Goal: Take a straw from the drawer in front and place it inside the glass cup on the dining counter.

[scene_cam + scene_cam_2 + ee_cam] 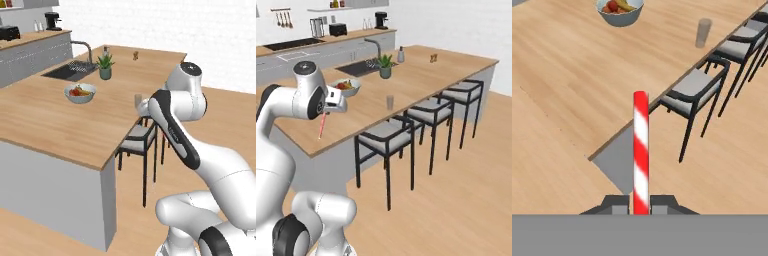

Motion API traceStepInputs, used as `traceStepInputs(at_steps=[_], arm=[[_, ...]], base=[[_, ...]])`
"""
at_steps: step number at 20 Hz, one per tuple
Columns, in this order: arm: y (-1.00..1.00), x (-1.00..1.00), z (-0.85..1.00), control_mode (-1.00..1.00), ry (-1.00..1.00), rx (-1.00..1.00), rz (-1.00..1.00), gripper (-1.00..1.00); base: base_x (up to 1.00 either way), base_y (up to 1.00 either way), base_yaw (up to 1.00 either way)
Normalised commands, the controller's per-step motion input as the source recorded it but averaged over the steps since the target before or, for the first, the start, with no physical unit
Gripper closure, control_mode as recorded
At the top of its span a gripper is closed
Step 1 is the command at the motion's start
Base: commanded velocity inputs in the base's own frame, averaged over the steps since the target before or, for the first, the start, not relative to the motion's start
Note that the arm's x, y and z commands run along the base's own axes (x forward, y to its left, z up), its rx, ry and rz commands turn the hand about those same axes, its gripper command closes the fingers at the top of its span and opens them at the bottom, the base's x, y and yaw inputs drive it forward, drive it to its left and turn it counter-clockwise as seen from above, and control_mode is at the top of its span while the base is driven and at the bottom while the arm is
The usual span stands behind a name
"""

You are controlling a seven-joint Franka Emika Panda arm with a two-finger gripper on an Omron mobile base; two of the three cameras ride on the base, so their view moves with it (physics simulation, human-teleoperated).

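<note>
My jaws are clenched on the straw (640, 150), one tip on each side of its lower end, so the single red-and-white stick points straight out ahead of me. From the right base view it hangs down from my hand, over the near part of the table (421, 75). I judge I hold it by one end so that the free end can go into the cup first.

Past the straw's tip lies the table edge, and beside it the nearest black stool (694, 95) with its grey seat; I count three stools along that side.

Farther on, near that same edge, stands the one glass cup (702, 33), upright and well apart from me, with bare wood around it. That open spot should make the approach easy. The one bowl of fruit (619, 11) sits farther in from the edge, apart from the cup.

Beyond them are one potted plant (385, 65) and the dark sink (358, 67) with its faucet.
</note>
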Motion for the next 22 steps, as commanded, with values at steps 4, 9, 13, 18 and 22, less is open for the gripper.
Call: traceStepInputs(at_steps=[4, 9, 13, 18, 22], arm=[[0.00, 0.00, 0.00, 1.00, 0.00, 0.00, 0.00, 1.00], [0.00, 0.00, 0.00, 1.00, 0.00, 0.00, 0.00, 1.00], [0.00, 0.00, 0.00, 1.00, 0.00, 0.00, 0.00, 1.00], [0.00, 0.00, 0.00, 1.00, 0.00, 0.00, 0.00, 1.00], [0.00, 0.00, 0.00, 1.00, 0.00, 0.00, 0.00, 1.00]], base=[[0.15, -0.79, 0.55], [0.16, -0.67, 0.61], [0.14, -0.86, 0.54], [0.15, -1.00, 0.46], [0.16, -1.00, 0.43]])
